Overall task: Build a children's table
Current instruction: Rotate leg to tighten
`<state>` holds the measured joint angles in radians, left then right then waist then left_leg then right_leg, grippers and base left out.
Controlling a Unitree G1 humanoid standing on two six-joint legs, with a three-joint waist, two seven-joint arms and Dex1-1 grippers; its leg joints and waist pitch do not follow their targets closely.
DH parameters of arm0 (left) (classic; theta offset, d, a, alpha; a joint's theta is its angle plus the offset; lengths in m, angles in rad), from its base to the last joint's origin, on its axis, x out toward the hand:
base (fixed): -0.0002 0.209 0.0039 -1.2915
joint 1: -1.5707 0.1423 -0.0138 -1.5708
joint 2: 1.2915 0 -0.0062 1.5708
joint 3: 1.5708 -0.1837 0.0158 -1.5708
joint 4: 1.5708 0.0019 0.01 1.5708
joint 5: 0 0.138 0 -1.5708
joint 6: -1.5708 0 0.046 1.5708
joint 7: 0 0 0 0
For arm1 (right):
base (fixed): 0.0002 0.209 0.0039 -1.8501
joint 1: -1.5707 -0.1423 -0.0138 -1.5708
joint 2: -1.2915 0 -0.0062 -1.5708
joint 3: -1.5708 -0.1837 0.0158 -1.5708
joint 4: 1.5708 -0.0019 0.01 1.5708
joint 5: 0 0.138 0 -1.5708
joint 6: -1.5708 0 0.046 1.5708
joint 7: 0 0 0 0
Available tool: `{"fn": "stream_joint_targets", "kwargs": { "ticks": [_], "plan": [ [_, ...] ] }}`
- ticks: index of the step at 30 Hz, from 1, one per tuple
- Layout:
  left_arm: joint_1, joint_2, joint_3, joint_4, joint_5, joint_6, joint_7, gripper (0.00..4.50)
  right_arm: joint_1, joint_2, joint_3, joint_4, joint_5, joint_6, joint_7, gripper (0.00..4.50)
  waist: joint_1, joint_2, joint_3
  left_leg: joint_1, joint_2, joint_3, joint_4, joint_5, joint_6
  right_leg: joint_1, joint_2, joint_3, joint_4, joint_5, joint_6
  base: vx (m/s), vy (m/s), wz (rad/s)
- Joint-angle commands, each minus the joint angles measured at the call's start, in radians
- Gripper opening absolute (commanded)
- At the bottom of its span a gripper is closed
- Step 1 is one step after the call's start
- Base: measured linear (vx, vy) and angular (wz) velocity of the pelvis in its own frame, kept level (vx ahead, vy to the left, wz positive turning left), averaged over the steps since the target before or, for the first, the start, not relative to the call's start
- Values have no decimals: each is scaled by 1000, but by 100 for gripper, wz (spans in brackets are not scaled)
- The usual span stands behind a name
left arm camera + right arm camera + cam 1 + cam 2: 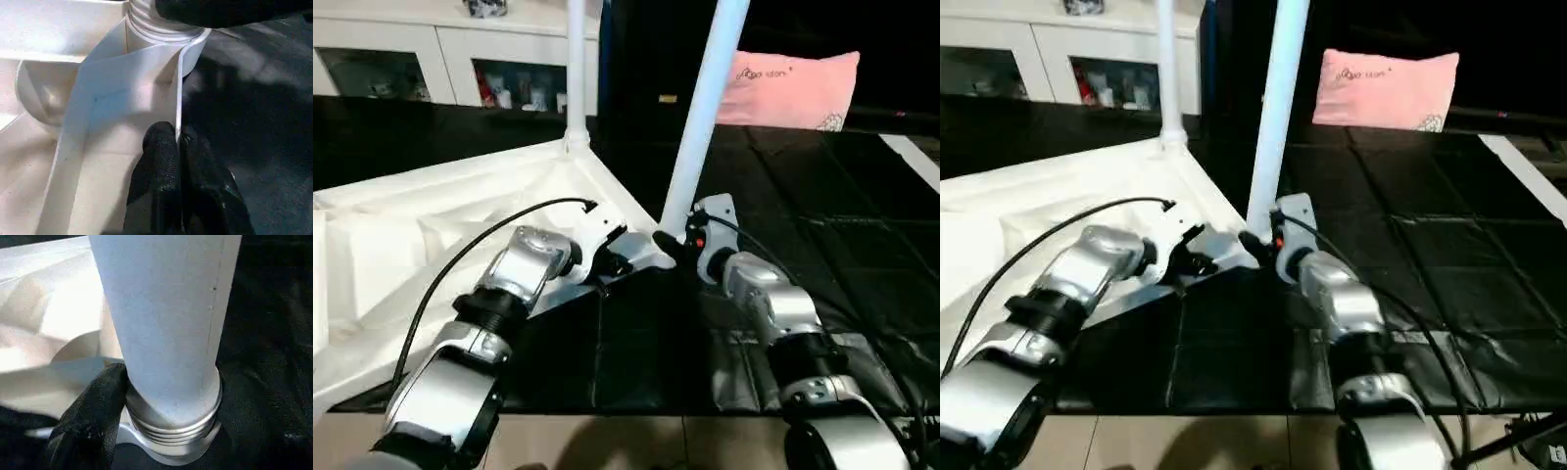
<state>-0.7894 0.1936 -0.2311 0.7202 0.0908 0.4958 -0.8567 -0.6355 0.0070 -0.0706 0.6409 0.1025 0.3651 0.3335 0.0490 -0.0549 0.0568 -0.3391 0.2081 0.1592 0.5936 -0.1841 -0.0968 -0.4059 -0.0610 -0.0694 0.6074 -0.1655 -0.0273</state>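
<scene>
The white tabletop point(431, 225) lies upside down on a black mat, ribbed underside up. One white leg point(576, 78) stands upright in its far corner socket. A second leg point(700, 127) rises, tilted slightly, from the near corner socket point(171, 431), its threaded base partly showing above the socket. My right gripper point(677, 238) holds this leg just above the socket; one black finger point(93, 416) presses its side and the other is hidden behind it. My left gripper point(178, 142) is shut on the tabletop's thin rim wall point(180, 88) close to that same corner.
A pink pillow point(793, 88) lies at the back right of the black mat point(822, 215). A white glass-door cabinet point(440, 59) stands along the back left. The mat's front edge meets pale floor point(636, 441) just below my forearms.
</scene>
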Motion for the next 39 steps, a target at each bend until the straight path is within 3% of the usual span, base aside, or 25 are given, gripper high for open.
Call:
{"fn": "stream_joint_targets", "kwargs": {
  "ticks": [1, 6, 9, 12, 15, 19, 21, 22, 25, 28, 32, 39],
  "plan": [
    [-46, -65, -2, -39, -29, -21, -6, 0, 4, 81, 58, 56, 15, 34, 32, 319, 3, 6, -60, 0, 9, -2, -77, -291, 1, 39, -71, 38, -102, -471, -102, 0, 0, 0],
    [-27, -24, -23, -39, -23, -67, -49, 0, 35, 14, 77, 19, 3, -28, 104, 367, 11, 5, -63, -7, 11, 2, -78, -237, 18, 48, -74, 44, -95, -401, -118, 0, 0, 0],
    [-16, 2, -30, -40, -23, -82, -84, 0, 74, -45, 103, -38, -1, -53, 185, 389, 18, 6, -69, -13, 15, 6, -75, -167, 33, 54, -72, 48, -78, -265, -151, 0, 0, 0],
    [4, 45, -43, -44, -23, -115, -153, 0, 121, -148, 109, -106, 4, -106, 317, 415, 23, 6, -70, -16, 14, 7, -73, -147, 43, 60, -72, 46, -74, -213, -167, 0, 0, 0],
    [17, 77, -62, -44, -22, -162, -225, 0, 138, -211, 101, -137, 27, -135, 418, 441, 27, 6, -69, -16, 14, 9, -71, -157, 56, 60, -74, 46, -77, -228, -179, 0, 0, 0],
    [27, 128, -92, -35, -18, -230, -331, 0, 150, -319, 115, -162, 44, -190, 580, 441, 40, 6, -66, -10, 17, 12, -71, -172, 58, 55, -73, 47, -78, -243, -181, 0, 0, 0],
    [29, 152, -105, -34, -16, -265, -378, 0, 148, -368, 133, -167, 43, -216, 652, 441, 43, 6, -64, -8, 17, 11, -72, -191, 55, 53, -72, 47, -81, -281, -174, 0, 0, 0],
    [36, 188, -124, -49, -29, -316, -478, 0, 138, -426, 162, -175, 55, -236, 794, 441, 45, 5, -64, -8, 19, 10, -72, -203, 56, 54, -74, 46, -83, -302, -169, 0, 0, 0],
    [38, 201, -132, -55, -33, -338, -515, 0, 130, -439, 173, -175, 58, -234, 839, 441, 44, 4, -64, -11, 20, 11, -72, -196, 58, 53, -73, 47, -80, -292, -174, 0, 0, 0],
    [40, 242, -168, -65, -20, -380, -598, 0, 114, -469, 220, -179, 57, -262, 956, 441, 46, 1, -66, -12, 22, 10, -70, -185, 57, 55, -73, 44, -74, -287, -180, 0, 0, 0],
    [41, 271, -195, -71, -13, -432, -676, 0, 88, -461, 245, -152, 47, -292, 991, 441, 53, 8, -65, -8, 24, 12, -71, -184, 52, 49, -74, 47, -73, -280, -189, 0, 0, 0],
    [32, 271, -222, -73, -9, -475, -732, 0, 52, -449, 326, -99, 7, -371, 1089, 441, 62, 5, -66, -8, 26, 14, -71, -190, 39, 49, -73, 47, -67, -261, -199, 0, 0, 0]
  ]
}}
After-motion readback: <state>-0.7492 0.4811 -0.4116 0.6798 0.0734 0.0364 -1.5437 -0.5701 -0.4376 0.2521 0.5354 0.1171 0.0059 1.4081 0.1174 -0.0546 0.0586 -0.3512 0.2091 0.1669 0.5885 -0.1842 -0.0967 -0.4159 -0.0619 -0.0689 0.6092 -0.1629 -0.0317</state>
